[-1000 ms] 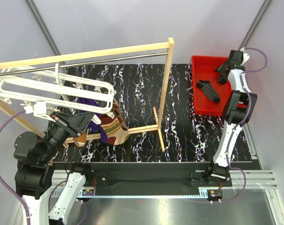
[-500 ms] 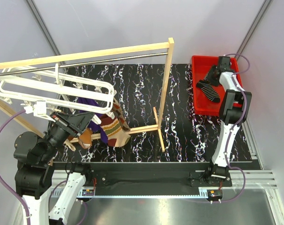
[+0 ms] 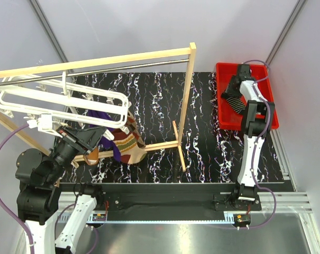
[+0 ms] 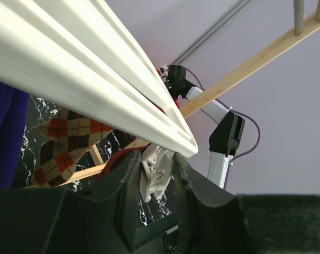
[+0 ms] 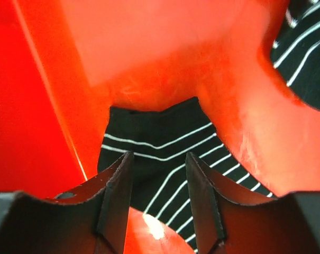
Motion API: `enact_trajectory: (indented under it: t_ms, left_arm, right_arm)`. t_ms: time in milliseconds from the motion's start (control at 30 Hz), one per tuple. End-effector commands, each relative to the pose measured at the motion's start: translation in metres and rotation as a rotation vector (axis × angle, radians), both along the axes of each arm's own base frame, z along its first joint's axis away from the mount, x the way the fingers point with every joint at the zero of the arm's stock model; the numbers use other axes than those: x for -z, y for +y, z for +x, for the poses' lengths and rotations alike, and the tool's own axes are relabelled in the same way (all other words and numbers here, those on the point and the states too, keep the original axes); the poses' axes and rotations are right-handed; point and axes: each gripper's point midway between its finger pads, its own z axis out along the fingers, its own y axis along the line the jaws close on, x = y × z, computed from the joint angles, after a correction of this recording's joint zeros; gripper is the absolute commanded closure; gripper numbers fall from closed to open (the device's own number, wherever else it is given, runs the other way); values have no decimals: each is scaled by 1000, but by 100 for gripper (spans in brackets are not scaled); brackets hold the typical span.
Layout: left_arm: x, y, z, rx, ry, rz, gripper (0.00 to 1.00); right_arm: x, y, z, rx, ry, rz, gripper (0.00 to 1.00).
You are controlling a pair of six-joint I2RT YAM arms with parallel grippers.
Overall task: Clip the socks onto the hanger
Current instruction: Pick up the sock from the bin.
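Right hand (image 5: 158, 156) now over striped sock (image 5: 152, 132); left hand (image 4: 152, 159) on hanger clip (image 4: 155, 179)

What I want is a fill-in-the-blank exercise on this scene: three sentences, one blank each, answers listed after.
1. The open right hand hovers above a black sock with thin white ____.
2. That sock lies in a ____ tray.
3. The left hand pinches a small white ____ dangling from the hanger.
Missing words: stripes; red; clip.
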Motion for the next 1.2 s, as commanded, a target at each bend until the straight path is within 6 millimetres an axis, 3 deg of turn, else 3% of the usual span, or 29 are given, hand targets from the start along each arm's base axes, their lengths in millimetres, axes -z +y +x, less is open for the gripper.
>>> enact_trajectory:
  t_ms: [0,100,267,333,500,567,700,733,800,833,867,933,1167]
  left_arm:
    - [9,-4,1,29,36,15,100]
    - [9,-4,1,30,36,15,100]
    - [8,-4,-1,29,33,16,100]
    - [8,-4,-2,29,32,17,100]
    - [9,-4,-2,29,36,15,100]
    - [9,-4,-3,32,36,12,100]
    - [7,-4,-3,31,33,9,100]
    - [8,-4,-3,32,36,9,100]
    - [8,-4,-4,31,36,9,100]
    - [8,-4,-4,34,33,9,100]
    - [8,-4,-4,34,36,9,100]
    - [9,-4,-4,34,38,9,100]
    - [8,-4,-6,34,32,11,100]
  right_arm:
    - [-2,-2,1,-19,25,-34,50]
    - [5,3,-3,-28,54,-4,54]
    - [16,4,-14,-17,97,6,76]
    - [19,2,-17,-16,118,-9,79]
    - [18,-10,-18,-6,135,-72,97]
    - [12,-12,-16,-3,123,-86,100]
    - [-8,-15,-17,17,83,-100,100]
    - [-31,-15,-15,21,32,-104,100]
    - [-36,-16,-22,22,15,-113,100]
    - [-58,-16,-22,22,-25,-119,100]
    - [-58,-15,-26,19,-24,-117,100]
    - [-78,-14,-28,20,-61,-119,100]
    - [-109,-16,-47,47,-107,-133,100]
